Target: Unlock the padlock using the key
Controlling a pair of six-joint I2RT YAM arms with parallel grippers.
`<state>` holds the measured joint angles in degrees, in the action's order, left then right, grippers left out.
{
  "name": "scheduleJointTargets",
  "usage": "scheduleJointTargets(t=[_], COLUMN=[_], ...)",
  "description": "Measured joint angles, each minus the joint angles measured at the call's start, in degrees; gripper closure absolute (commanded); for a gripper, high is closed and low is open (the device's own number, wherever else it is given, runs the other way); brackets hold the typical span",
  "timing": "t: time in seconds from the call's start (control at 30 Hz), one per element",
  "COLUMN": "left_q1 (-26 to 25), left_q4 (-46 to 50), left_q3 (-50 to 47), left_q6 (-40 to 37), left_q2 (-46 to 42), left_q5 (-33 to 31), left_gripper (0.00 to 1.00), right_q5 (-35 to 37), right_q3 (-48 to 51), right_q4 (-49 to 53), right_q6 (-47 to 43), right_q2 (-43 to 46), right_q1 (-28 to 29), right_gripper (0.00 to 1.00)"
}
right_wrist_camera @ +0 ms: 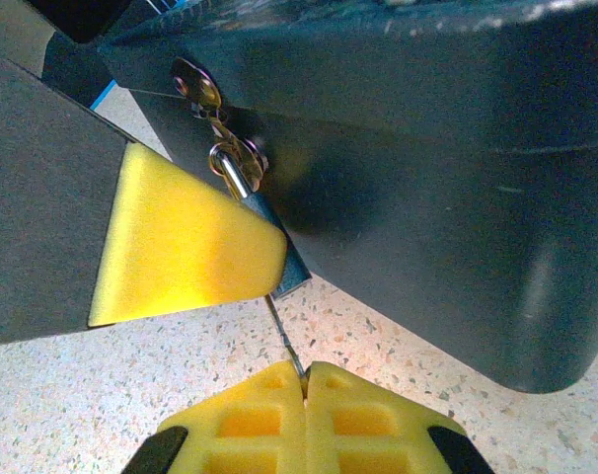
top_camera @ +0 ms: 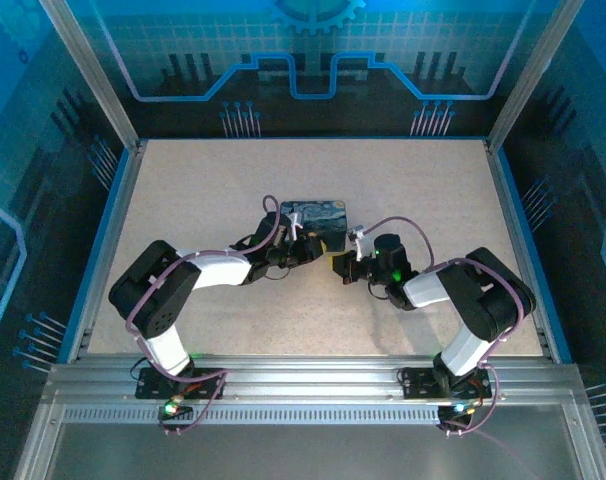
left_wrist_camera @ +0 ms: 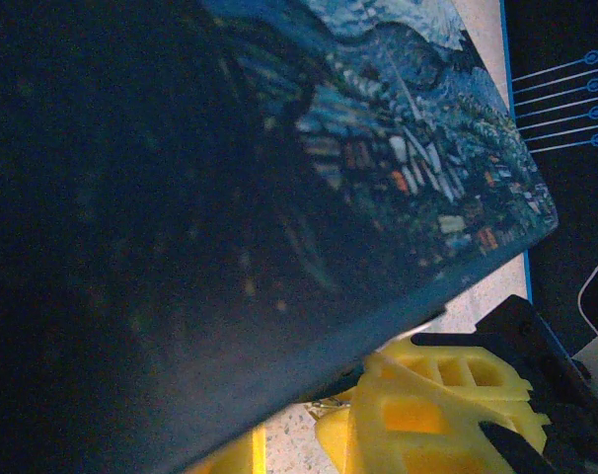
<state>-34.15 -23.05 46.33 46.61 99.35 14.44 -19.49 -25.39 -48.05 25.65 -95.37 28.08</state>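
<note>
In the right wrist view the padlock (right_wrist_camera: 287, 265) hangs by its shackle from a brass hasp (right_wrist_camera: 196, 85) on the dark blue painted tin (right_wrist_camera: 427, 148). Most of the lock's grey-blue body is hidden behind a yellow pad (right_wrist_camera: 181, 237) of my left gripper (top_camera: 311, 246), which seems shut on it. The key (right_wrist_camera: 285, 341) is a thin metal blade that runs from the lock's lower end down into my right gripper (right_wrist_camera: 307, 380), which is shut on it. In the left wrist view a small metal glint (left_wrist_camera: 331, 405) shows under the tin's edge (left_wrist_camera: 279, 296).
The tin (top_camera: 318, 215) sits mid-table on the speckled top (top_camera: 183, 200), with both arms meeting at its front edge. My right gripper (top_camera: 345, 264) is just right of the left one. Blue rails (top_camera: 123, 220) border the table.
</note>
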Motion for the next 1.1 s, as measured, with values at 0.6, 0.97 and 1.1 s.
scheduleJointTargets(t=[0.6,0.97,1.1], left_q1=[0.0,0.0,0.0], left_q4=[-0.17,-0.2,-0.39], left_q3=[0.0,0.0,0.0], left_q6=[0.0,0.02,0.02], left_q2=[0.0,0.0,0.0], left_q5=[0.02,0.02,0.02], left_gripper=[0.83,0.84,0.84], right_q5=[1.05,0.52,0.33], right_q3=[1.53,0.61,0.24], right_q4=[-0.02,-1.14,-1.42], right_q6=[0.02,0.94,1.31], right_q2=[0.02,-0.13,-0.48], right_q1=[-0.76,-0.76,-0.76], right_gripper=[1.0,1.0,1.0])
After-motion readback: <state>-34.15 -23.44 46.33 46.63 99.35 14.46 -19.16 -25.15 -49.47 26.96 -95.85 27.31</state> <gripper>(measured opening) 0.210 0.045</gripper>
